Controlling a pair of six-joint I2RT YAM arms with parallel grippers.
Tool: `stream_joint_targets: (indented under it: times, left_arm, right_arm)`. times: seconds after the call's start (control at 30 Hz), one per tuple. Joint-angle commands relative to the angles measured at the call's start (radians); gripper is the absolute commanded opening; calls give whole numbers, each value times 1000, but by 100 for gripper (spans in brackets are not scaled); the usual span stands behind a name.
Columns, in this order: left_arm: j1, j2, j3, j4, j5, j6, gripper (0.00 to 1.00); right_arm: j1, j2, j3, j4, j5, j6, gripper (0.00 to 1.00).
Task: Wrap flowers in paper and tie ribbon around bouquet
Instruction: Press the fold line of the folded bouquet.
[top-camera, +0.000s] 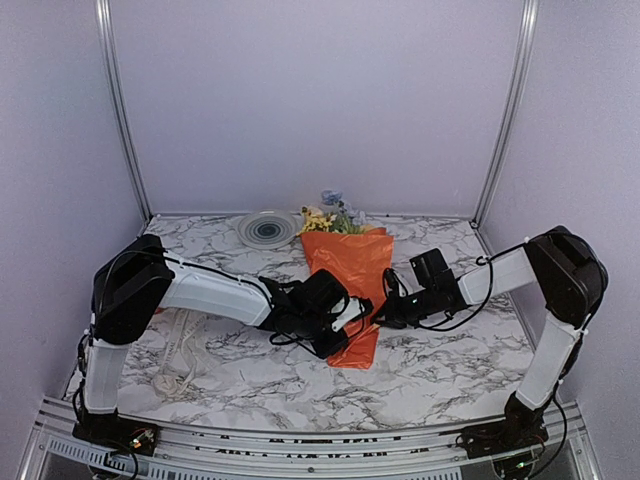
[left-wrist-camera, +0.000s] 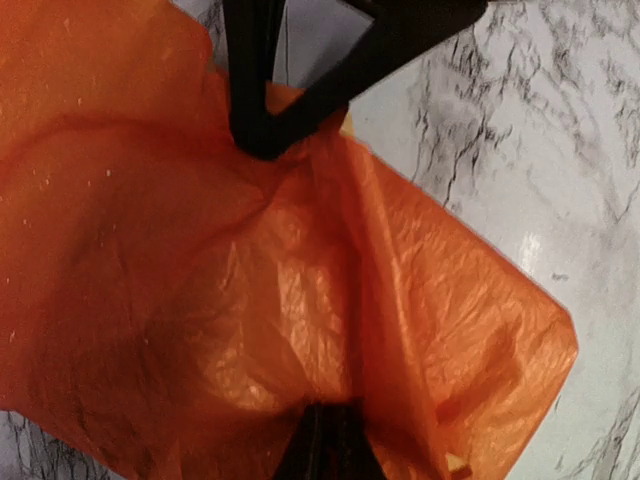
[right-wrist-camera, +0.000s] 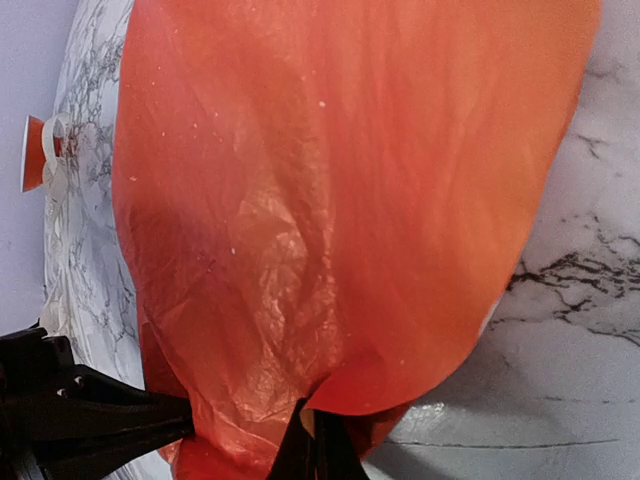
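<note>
The bouquet lies in the middle of the table as an orange paper (top-camera: 348, 262) cone. The flowers (top-camera: 333, 218) stick out of its wide far end, with yellow and pale blue blossoms showing. My left gripper (top-camera: 357, 309) comes in from the left and is shut on a fold of the paper (left-wrist-camera: 250, 300) near the narrow end, with its fingertips (left-wrist-camera: 330, 440) pinched together. From the right, my right gripper (top-camera: 384, 314) is shut on the paper's (right-wrist-camera: 340, 200) edge, just opposite. The cream ribbon (top-camera: 178, 352) lies loose at the near left, apart from both grippers. The stems are hidden inside the paper.
A round plate (top-camera: 267, 230) lies flat at the back, left of the blossoms. In the right wrist view the ribbon's orange and white spool (right-wrist-camera: 40, 150) shows beyond the paper. The marble table (top-camera: 450, 370) is walled at the back and on both sides.
</note>
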Motion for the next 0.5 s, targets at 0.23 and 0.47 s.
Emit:
stream_joint_targets:
  times: [0.23, 0.47]
  left_arm:
    - [-31, 46, -48, -98, 35, 68, 6]
    - [-45, 44, -43, -115, 43, 70, 6]
  right_arm:
    - [-80, 12, 168, -118, -14, -127, 38]
    - [-193, 155, 418, -154, -107, -213, 46]
